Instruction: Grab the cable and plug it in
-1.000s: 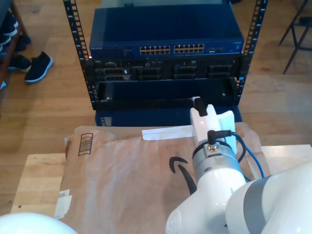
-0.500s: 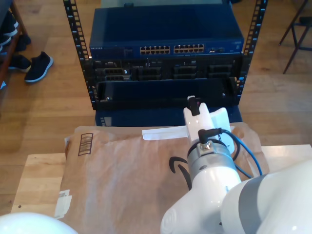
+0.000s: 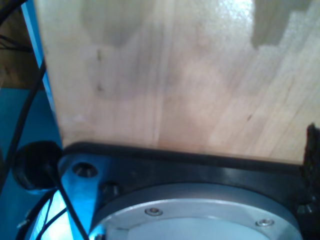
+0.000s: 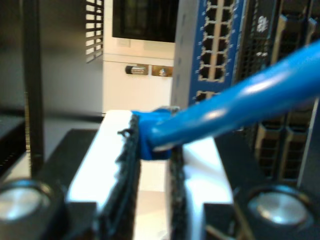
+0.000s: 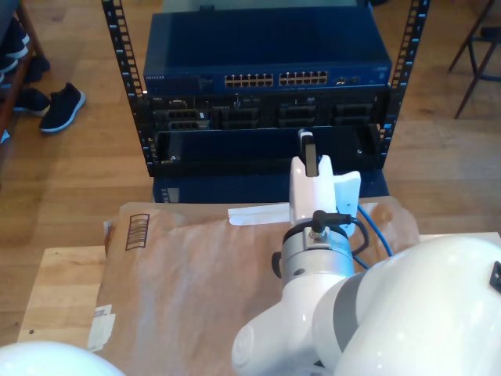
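The cable point(image 4: 240, 100) is thin and bright blue. Its plug end point(image 4: 150, 134) is pinched between the dark pads of my second gripper point(image 4: 152, 137), which is shut on it. Ahead of the plug stand the port rows of the blue network switch point(image 4: 217, 45). In the exterior view my second gripper point(image 5: 308, 150) hovers in front of the rack, below the switch's ports point(image 5: 274, 79). The cable point(image 5: 376, 227) loops down behind the white wrist on the exterior view's right. The first wrist view looks onto a pale wooden tabletop point(image 3: 175, 75) and a black and silver round base point(image 3: 200, 200).
The black rack point(image 5: 125, 86) holds the blue switch point(image 5: 266, 47) above darker units point(image 5: 266, 116). A brown paper mailer point(image 5: 196, 274) covers the wooden table point(image 5: 55, 290). Dark shoes point(image 5: 61, 106) sit on the floor at the exterior view's left. Chair legs point(image 5: 477, 55) stand at its upper right.
My second gripper has moved toward the exterior view's left and farther forward toward the rack, still holding the cable, whose loop has followed it.
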Motion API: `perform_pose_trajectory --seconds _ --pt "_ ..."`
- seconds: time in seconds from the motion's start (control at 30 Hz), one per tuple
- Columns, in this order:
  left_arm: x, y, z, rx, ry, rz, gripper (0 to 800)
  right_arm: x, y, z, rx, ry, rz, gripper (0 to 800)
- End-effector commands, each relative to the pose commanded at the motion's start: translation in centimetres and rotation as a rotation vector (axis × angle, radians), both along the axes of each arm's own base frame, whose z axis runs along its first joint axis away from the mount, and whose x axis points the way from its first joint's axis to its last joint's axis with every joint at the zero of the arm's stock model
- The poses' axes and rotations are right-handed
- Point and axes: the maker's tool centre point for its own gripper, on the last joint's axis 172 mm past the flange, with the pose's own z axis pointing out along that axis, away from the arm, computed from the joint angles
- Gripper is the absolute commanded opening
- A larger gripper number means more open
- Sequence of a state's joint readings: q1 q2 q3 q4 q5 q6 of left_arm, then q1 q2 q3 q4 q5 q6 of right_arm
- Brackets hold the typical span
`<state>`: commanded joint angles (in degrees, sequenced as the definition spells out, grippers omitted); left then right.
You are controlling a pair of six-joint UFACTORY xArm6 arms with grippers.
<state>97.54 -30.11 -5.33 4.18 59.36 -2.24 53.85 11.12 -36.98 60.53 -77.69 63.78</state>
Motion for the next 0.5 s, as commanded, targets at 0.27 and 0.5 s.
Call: perform_pose_trajectory --seconds 0.27,0.5 --pt "0.0 -0.1 0.0 -0.002 0.0 -0.002 800 4.6 -0.3 1.0 0.037 -0.069 0.025 0" --pt "0.0 0.0 0.0 0.0 0.0 -0.002 800 7.4 -2.7 -0.3 0.136 -0.034 -0.016 0"
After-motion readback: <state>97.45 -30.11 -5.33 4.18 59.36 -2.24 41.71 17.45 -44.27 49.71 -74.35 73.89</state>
